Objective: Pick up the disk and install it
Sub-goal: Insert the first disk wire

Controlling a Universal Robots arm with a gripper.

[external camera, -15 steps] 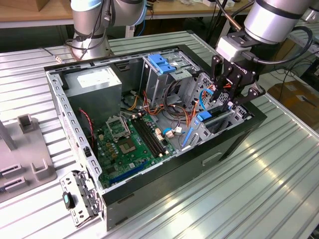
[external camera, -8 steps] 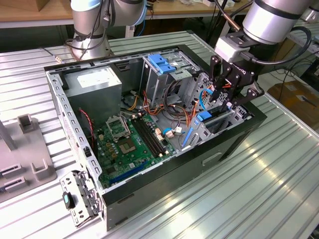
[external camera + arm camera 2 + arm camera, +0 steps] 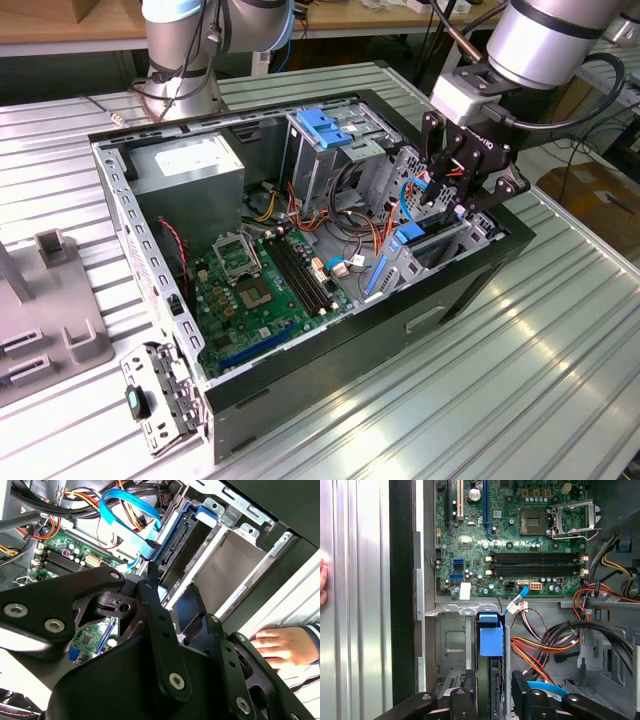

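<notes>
Surface: a table (image 3: 520, 380) of ribbed metal slats fills most of the exterior view. Room behind it: a wooden bench (image 3: 60, 30) along the top left of the frame, and a cardboard box (image 3: 600, 190) on the floor at the right edge.

Open black computer case (image 3: 470, 290), lying on its side at centre frame with its interior facing up.

Robot arm (image 3: 550, 40) enters from the upper right. A grey robot base column (image 3: 180, 50) stands on the table at the upper left, behind the case.

Inside the case:
- Grey power-supply box (image 3: 190, 165), towards the upper left.
- Green motherboard (image 3: 255, 295) below it, with empty memory slots and an open processor socket.
- Blue plastic bracket (image 3: 325, 125) on top of the drive cage, upper centre.

Grey fixture (image 3: 60, 330) on the table at the left edge.

Gripper (image 3: 462, 205): lowered over the drive bay at the case's right end. In the first wrist view the gripper (image 3: 494, 675) has its jaws partly apart. They straddle the disk without clamping it, and a metal bay rail stands between the disk and one finger.

Disk (image 3: 491, 637): stands on edge in the bay slot, blue frame tab uppermost. In the exterior view the disk (image 3: 408, 238) sits just below and left of the gripper.

A person's hand (image 3: 277, 647) rests flat on the table beside the case's outer wall.
</notes>
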